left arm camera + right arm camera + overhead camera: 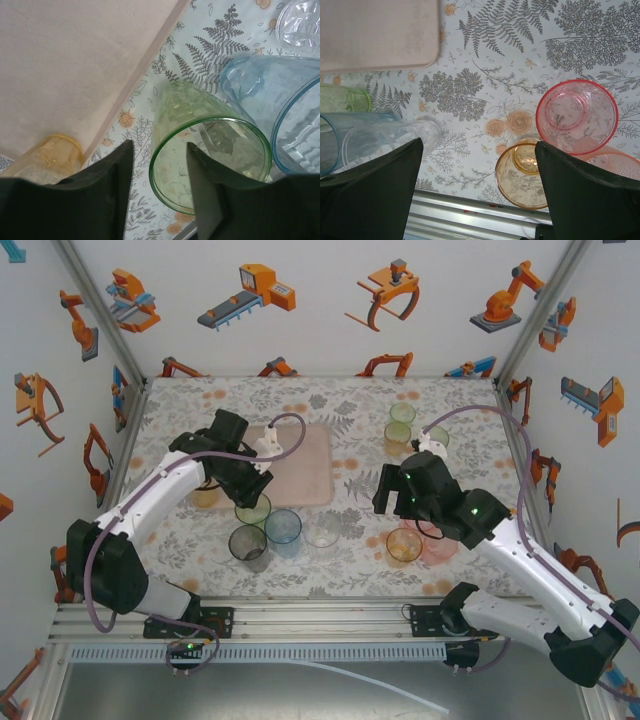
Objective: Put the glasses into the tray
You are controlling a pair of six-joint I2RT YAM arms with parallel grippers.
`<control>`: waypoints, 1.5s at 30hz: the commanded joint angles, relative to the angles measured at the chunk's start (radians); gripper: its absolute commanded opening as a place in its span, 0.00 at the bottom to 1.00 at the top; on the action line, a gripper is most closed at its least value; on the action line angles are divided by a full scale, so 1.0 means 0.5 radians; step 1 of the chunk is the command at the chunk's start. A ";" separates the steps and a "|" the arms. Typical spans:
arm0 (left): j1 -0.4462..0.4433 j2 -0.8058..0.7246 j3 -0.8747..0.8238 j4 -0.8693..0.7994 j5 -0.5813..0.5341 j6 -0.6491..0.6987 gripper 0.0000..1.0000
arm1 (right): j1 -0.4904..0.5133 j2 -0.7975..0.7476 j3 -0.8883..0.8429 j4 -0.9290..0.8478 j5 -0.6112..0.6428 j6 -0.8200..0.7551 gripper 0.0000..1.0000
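Observation:
The pale pink tray (300, 465) (65, 65) (377, 32) lies at the middle back with an amber glass in its near left corner. My left gripper (250, 486) (159, 192) straddles the near wall of a green glass (253, 510) (210, 150), one finger inside the rim, one outside, with gaps on both sides. Beside it stand a blue glass (283, 527) (280, 105), a smoky grey glass (247, 542), a clear glass (322, 533) (300, 22) and the amber glass (205, 496) (52, 155). My right gripper (398, 498) (479, 192) hangs open and empty above an amber glass (404, 544) (522, 175) and a pink glass (437, 540) (576, 116).
Three more glasses stand at the back right: a green one (402, 413), an amber one (397, 435) and a pale one (435, 437). The metal rail (320, 620) (470, 215) runs along the table's near edge. Walls close in the left, right and back.

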 commanded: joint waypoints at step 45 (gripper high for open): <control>-0.017 0.007 0.136 -0.056 -0.202 0.037 0.09 | 0.012 -0.019 -0.009 0.040 0.044 -0.014 0.83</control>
